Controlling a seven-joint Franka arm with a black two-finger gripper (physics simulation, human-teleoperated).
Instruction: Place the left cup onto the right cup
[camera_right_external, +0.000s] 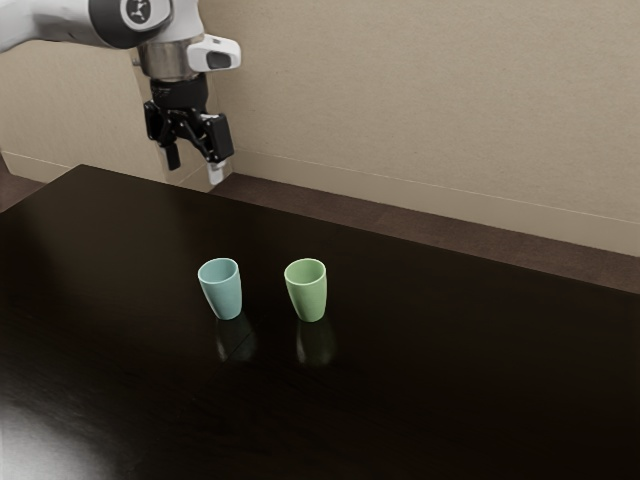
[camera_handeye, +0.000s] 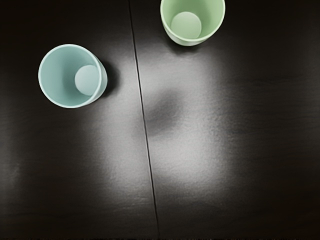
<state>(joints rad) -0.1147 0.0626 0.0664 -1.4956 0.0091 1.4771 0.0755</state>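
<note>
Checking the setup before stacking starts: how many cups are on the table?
2. The blue cup stands at the exterior view's left, the green cup beside it on the right, apart, both upright on the table. None seems hidden.

White arm (camera_right_external: 45, 25), grey round joint cap, silver wrist ring; black fingers (camera_right_external: 172, 155), pale tip.

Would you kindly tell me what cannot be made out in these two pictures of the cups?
1. The pale green tapered cup: part of its rim is cut off by the wrist view's edge.
2. The pale blue tapered cup: the wrist view looks down into it, so its own rim hides most of the outer wall.
3. The white robot arm: the exterior view's left edge cuts off its base.
</note>
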